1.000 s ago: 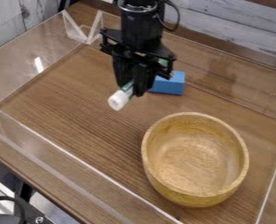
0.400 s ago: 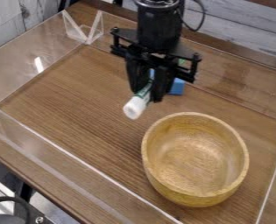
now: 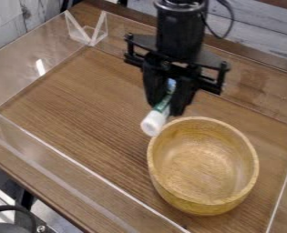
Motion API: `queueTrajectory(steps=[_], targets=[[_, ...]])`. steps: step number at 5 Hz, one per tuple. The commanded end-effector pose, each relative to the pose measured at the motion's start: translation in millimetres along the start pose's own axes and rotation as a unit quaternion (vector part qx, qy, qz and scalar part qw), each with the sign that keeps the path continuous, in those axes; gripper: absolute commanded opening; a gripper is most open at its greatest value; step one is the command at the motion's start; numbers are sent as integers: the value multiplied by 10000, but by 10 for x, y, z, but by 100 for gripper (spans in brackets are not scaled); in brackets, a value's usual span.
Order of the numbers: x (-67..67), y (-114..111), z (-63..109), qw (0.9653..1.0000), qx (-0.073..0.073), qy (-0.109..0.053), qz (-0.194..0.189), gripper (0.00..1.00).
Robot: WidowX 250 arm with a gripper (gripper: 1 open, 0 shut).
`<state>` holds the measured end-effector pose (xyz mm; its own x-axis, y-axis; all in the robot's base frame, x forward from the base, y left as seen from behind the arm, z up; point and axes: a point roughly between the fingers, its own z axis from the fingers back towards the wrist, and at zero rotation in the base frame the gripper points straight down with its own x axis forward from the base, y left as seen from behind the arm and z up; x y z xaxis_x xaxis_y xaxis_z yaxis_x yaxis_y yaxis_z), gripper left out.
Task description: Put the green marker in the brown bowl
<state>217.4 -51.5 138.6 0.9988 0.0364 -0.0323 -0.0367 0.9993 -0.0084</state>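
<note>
One claw [image 3: 168,98] pinching green marker [image 3: 158,116]: white barrel, tilted, above brown bowl [image 3: 207,166] rim.

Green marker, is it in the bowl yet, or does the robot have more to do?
Not yet. Picking up looks done: the gripper is shut on the green marker, lifted off the table. Right now the marker hangs beside the brown bowl, near its far rim. Left to do: move it over the bowl, which has nothing in it, and let go.

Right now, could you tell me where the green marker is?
The green marker hangs tilted in the gripper, above the table just beyond the brown bowl's upper-left rim.
</note>
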Motion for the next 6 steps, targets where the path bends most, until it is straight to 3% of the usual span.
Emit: queueTrajectory(steps=[1, 3, 6], targets=[[-9, -159, 96, 9996, -64, -270, 58, 0], [-49, -511, 10, 9989, -106, -402, 209, 0], [-61, -527, -248, 9985, -63, -518, 158, 0]])
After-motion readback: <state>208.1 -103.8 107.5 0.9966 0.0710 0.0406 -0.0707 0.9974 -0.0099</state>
